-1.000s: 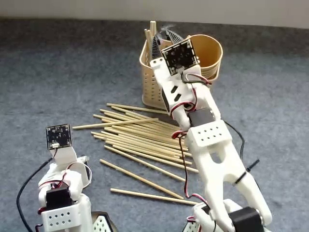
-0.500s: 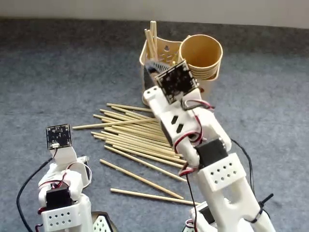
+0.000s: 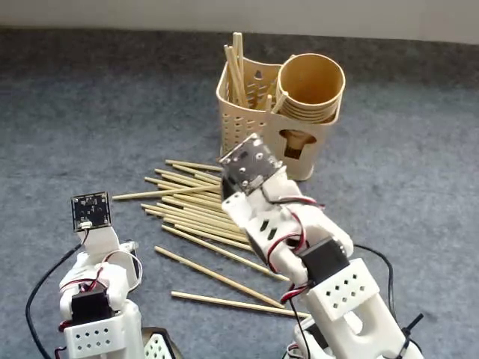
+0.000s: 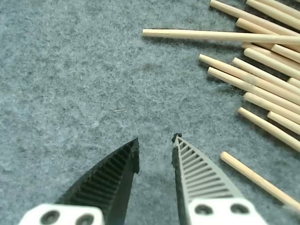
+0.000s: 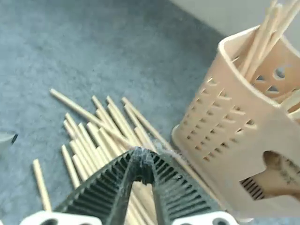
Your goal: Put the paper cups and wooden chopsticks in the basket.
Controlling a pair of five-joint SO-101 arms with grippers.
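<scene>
Saw the basket (image 3: 241, 142) standing upright toward the far side of the grey surface (image 3: 90, 112). Found the paper cups (image 3: 310, 82) nested in a stack inside one half of it, and a few wooden chopsticks (image 3: 235, 60) leaning upright in the other half, poking above the rim. Noted many more loose chopsticks (image 3: 198, 213) lying flat on the surface in a rough fan just in front of the basket, some overlapping, with two further ones lying apart nearer the arms. Found the right pincer (image 5: 142, 157) pressed together with nothing between its tips, hanging above the loose chopsticks and close beside the basket's perforated wall. Found the left pincer (image 4: 155, 139) spread and empty, poised low over bare surface, with the ends of the loose chopsticks near it but not touching. Spotted the left arm (image 3: 93, 292) tucked at the near edge, well apart from the basket.
</scene>
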